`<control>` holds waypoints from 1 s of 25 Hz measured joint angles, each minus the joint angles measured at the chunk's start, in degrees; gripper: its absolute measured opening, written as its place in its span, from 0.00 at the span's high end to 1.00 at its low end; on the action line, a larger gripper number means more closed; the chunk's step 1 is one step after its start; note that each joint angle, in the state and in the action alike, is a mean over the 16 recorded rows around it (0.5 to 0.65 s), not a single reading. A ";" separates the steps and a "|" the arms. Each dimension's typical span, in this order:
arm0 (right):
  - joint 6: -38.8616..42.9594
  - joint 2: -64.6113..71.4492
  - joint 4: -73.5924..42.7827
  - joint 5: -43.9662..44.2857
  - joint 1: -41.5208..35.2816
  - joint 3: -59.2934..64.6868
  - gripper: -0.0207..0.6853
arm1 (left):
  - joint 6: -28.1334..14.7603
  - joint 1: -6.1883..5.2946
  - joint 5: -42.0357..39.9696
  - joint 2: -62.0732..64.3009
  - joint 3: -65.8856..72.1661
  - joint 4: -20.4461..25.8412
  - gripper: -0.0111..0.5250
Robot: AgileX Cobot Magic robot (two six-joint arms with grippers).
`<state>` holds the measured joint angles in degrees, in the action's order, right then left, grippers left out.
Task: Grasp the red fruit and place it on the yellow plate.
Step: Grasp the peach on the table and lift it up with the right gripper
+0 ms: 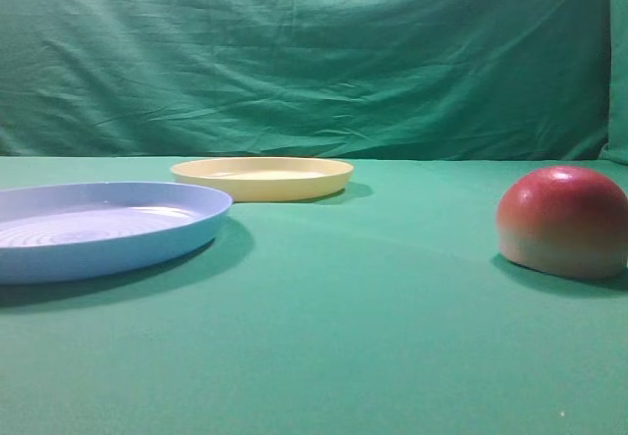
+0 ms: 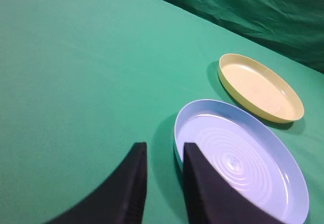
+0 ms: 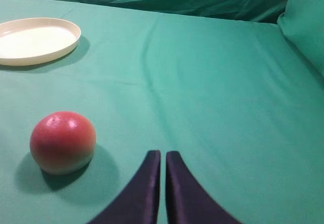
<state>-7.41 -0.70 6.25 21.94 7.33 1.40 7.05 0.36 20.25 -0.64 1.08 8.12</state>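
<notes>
The red fruit [image 1: 562, 221], a red dome fading to a pale base, sits on the green cloth at the right. In the right wrist view the fruit [image 3: 63, 142] lies left of my right gripper [image 3: 163, 153], well apart from it. That gripper's dark fingers are shut together with nothing between them. The yellow plate [image 1: 262, 177] rests empty further back, left of the middle; it shows at top left in the right wrist view [image 3: 38, 40]. My left gripper [image 2: 164, 145] hangs open and empty over the cloth at the near rim of a blue plate, with the yellow plate [image 2: 260, 86] beyond. Neither gripper shows in the exterior view.
A larger light blue plate [image 1: 98, 229] with concentric rings lies at the front left, empty, its rim [image 2: 178, 133] just ahead of my left fingers. A green cloth backdrop [image 1: 314, 52] hangs behind the table and folds in at the right [image 3: 304, 21].
</notes>
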 joint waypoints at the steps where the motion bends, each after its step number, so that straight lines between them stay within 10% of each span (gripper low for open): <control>1: 0.00 0.00 0.00 0.00 0.00 0.00 0.97 | 0.00 0.00 0.00 0.00 0.00 0.00 0.69; 25: 0.03 0.00 1.34 -1.61 0.00 0.05 0.97 | 0.00 0.00 0.00 0.00 0.00 0.00 0.69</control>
<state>-7.38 -0.70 7.60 20.33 7.33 1.46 7.05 0.36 20.25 -0.64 1.08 8.12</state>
